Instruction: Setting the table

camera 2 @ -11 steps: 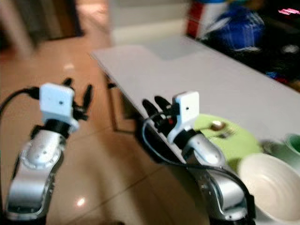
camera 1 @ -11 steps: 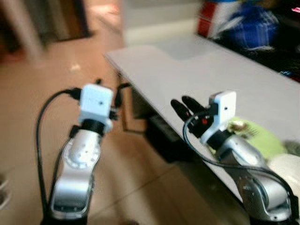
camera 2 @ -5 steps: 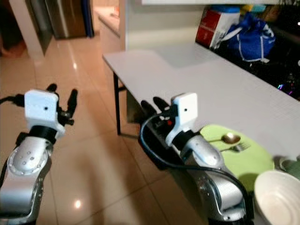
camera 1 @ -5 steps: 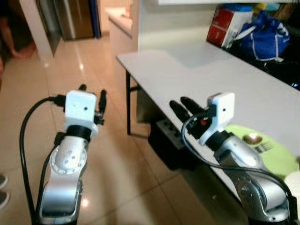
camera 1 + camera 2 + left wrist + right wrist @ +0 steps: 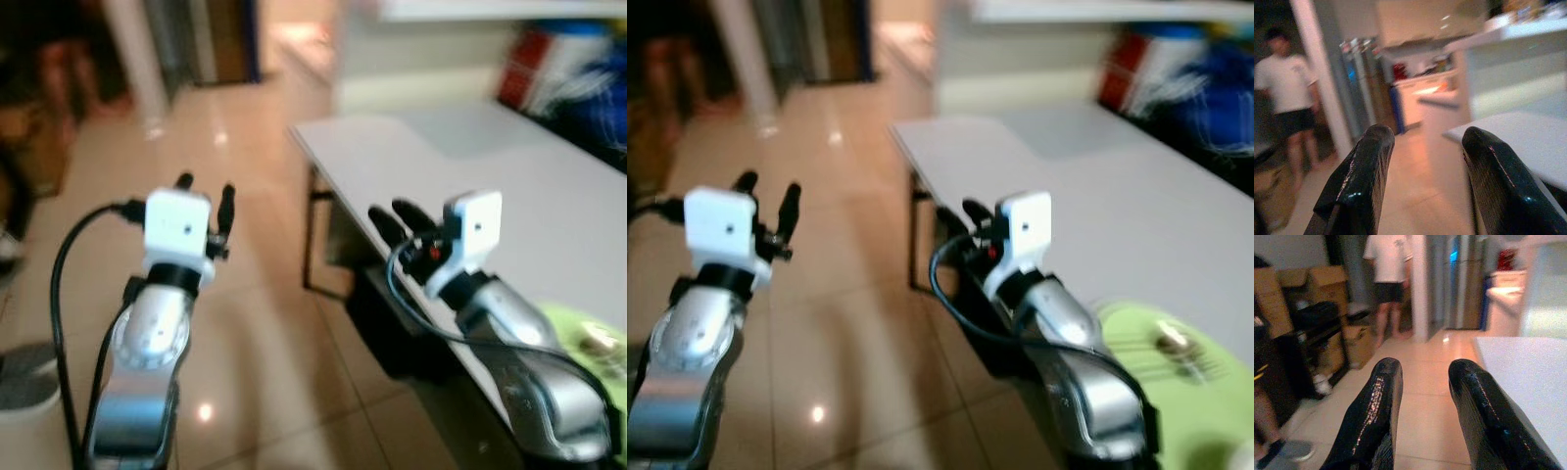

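Note:
A white table (image 5: pixel 1097 196) runs along my right side. On its near end lies a light green plate (image 5: pixel 1176 382) with a spoon (image 5: pixel 1168 341) on it, blurred. My right gripper (image 5: pixel 390 210) is held at the table's edge, well short of the plate, open with nothing between its fingers (image 5: pixel 1376 416). My left gripper (image 5: pixel 206 186) is raised over the tiled floor to the left of the table, also open and empty, fingers (image 5: pixel 1359 181) spread apart.
A red box (image 5: pixel 1127 78) and a blue bag (image 5: pixel 1215 88) sit at the table's far side. A dark unit (image 5: pixel 392 323) stands under the table. A person (image 5: pixel 1388 264) stands across the tiled floor near cardboard boxes (image 5: pixel 1322 284) and a pillar (image 5: pixel 132 59).
The camera has swung left and the picture is blurred. The plate has slid toward the right edge and the white bowl has left view. Both arms have shifted and turned a little.

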You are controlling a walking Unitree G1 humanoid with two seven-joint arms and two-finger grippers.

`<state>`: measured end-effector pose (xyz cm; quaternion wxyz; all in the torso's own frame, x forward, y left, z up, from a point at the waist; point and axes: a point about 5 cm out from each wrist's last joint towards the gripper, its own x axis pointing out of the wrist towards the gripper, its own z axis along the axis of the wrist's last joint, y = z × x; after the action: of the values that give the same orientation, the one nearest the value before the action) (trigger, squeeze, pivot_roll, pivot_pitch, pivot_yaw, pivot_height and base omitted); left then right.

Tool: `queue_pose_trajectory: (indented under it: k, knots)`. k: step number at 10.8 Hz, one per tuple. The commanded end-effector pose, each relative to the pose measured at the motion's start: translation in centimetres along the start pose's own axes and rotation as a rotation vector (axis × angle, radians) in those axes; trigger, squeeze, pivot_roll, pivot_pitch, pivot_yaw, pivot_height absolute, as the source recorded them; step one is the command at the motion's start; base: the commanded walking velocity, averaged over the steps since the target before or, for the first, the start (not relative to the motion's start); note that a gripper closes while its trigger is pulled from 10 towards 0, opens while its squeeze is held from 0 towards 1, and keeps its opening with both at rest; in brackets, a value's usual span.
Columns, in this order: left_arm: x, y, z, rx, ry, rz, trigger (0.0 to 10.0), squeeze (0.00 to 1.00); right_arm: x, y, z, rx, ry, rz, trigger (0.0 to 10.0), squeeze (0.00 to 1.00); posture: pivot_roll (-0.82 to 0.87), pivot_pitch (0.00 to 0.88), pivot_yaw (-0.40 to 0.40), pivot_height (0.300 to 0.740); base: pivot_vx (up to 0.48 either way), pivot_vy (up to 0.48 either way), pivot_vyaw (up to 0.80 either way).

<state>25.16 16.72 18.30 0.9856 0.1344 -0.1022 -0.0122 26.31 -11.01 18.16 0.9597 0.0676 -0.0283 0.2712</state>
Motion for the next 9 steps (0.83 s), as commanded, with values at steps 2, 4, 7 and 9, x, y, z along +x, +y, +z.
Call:
queue_pose_trajectory:
  k: [2, 4, 7, 9]
  knots:
    - [-0.4, -0.8, 0.0, -0.019, 0.004, -0.018, 10.0, 0.00, -0.5, -0.9, 0.1, -0.037, -0.008, -0.028, 10.0, 0.00, 0.06, 0.000, -0.062, 0.740, 0.379, 0.000, 0.00]
    - [-0.9, 0.2, -1.1, -0.042, 0.024, 0.039, 10.0, 0.00, -0.4, -0.9, -0.5, -0.030, -0.007, -0.053, 10.0, 0.00, 0.05, 0.000, -0.055, 0.740, 0.379, 0.000, 0.61]
    - [-2.9, 1.3, -2.0, -0.048, 0.048, 0.109, 10.0, 0.00, -1.9, -2.8, -1.8, 0.021, -0.016, -0.149, 10.0, 0.00, 0.08, 0.000, -0.066, 0.740, 0.369, 0.000, 0.80]
    - [-3.4, 1.9, -2.5, -0.047, 0.061, 0.116, 10.0, 0.00, -2.0, -3.4, -2.2, 0.016, -0.047, -0.225, 10.0, 0.00, 0.06, 0.000, -0.057, 0.740, 0.369, 0.000, 0.80]
